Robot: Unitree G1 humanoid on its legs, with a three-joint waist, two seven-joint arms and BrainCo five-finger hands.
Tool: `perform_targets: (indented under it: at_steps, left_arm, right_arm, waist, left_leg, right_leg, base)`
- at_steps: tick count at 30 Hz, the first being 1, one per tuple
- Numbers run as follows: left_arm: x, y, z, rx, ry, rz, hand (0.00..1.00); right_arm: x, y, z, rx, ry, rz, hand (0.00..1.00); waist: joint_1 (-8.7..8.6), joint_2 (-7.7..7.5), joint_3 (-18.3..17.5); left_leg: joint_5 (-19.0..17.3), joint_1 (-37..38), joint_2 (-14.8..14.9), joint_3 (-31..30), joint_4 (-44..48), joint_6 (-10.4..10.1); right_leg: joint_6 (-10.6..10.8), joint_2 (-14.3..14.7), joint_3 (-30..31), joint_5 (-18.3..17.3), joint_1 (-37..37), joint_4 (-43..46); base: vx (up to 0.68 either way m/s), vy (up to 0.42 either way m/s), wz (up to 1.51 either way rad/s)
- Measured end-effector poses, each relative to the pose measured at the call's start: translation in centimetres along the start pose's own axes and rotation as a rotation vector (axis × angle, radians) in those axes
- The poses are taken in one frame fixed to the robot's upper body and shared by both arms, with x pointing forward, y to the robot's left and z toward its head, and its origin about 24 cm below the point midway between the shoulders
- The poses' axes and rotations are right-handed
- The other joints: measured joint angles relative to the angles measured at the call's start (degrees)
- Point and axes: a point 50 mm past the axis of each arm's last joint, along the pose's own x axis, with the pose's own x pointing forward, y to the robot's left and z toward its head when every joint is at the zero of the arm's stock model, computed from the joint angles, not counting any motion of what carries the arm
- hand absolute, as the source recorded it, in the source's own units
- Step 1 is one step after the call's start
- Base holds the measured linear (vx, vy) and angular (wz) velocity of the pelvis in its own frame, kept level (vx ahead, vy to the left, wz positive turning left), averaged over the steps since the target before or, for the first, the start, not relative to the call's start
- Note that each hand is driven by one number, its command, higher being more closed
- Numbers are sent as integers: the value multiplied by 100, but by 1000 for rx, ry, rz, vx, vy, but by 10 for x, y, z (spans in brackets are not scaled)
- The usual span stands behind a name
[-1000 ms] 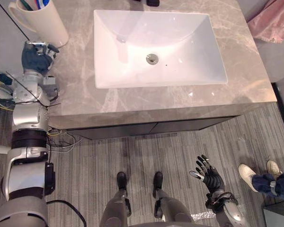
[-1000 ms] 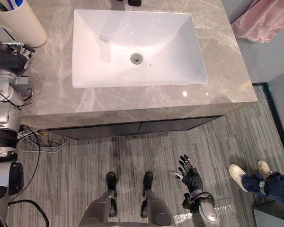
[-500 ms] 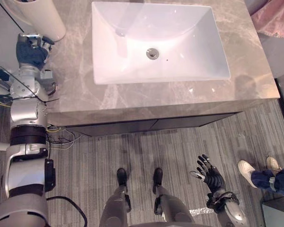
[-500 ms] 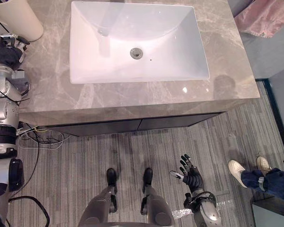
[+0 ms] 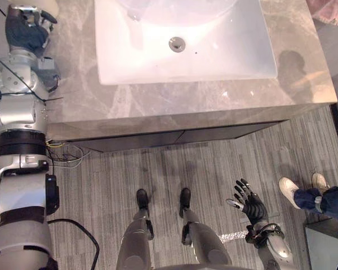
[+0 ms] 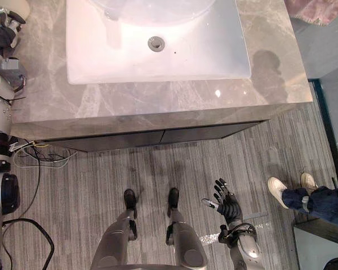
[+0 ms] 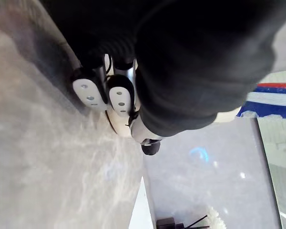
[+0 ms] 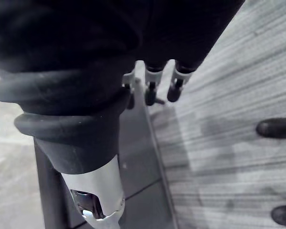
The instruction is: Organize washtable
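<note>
Progress: seemingly near done | cup (image 6: 16,7) at back-left corner of surface (image 5: 158,104), nothing in sink (image 5: 225,50) | left robot hand (image 5: 23,31) just beside cup, grip cannot be told | right robot hand (image 5: 249,203) low over floor (image 5: 158,185), fingers spread, empty

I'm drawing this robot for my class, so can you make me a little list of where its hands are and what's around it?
Left hand: at the far left corner of the grey counter, next to the cream cup
Right hand: low over the striped floor, fingers spread, holding nothing
Sink: white, set in the counter
Pink cloth: past the counter's far right corner
Person: white shoes on the floor, on the robot's right
</note>
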Motion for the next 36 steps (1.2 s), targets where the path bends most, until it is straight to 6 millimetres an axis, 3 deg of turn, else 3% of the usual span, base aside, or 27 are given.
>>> perform_targets:
  at_steps: [4,8,11,20,26,36]
  left_arm:
    - [5,1,4,-6,2,11,100]
    - [13,10,23,11,-44,32,100]
    - [14,14,26,30,-56,38,100]
    - [18,29,41,57,-94,72,100]
    - [24,32,56,66,-123,84,100]
    - [24,35,60,73,-146,98,100]
  right_arm:
    - [0,0,1,0,-4,-3,0]
    - [3,1,3,0,-15,2,0]
    - [3,1,3,1,-15,-4,0]
    - [5,8,2,8,-15,24,0]
    - [6,9,3,8,-19,28,0]
    - [10,11,8,5,-52,39,0]
  waist:
    - [-22,-2,12]
    - [-25,-25,117]
    - [-32,-29,176]
    - [-52,-67,193]
    - [-69,-178,245]
    - [-159,-214,257]
  left_leg:
    - [-7,-31,18,5,45,-1]
    - [2,-197,39,23,65,-4]
    - [2,-200,106,33,85,-7]
    - [56,-393,109,24,98,1]
    - [55,-486,103,12,137,0]
    - [59,-556,90,23,192,7]
  right_leg:
    - [20,13,58,25,-19,-1]
    - [42,31,88,130,-193,-3]
    - [151,86,131,242,-201,-7]
    - [144,91,212,255,-383,-10]
    - [142,84,218,253,-448,-11]
    - [142,67,226,253,-502,-10]
  base:
    - [1,-4,-2]
    - [-13,-5,-4]
    - [-12,-2,-6]
    - [0,0,0]
    - [0,0,0]
    - [0,0,0]
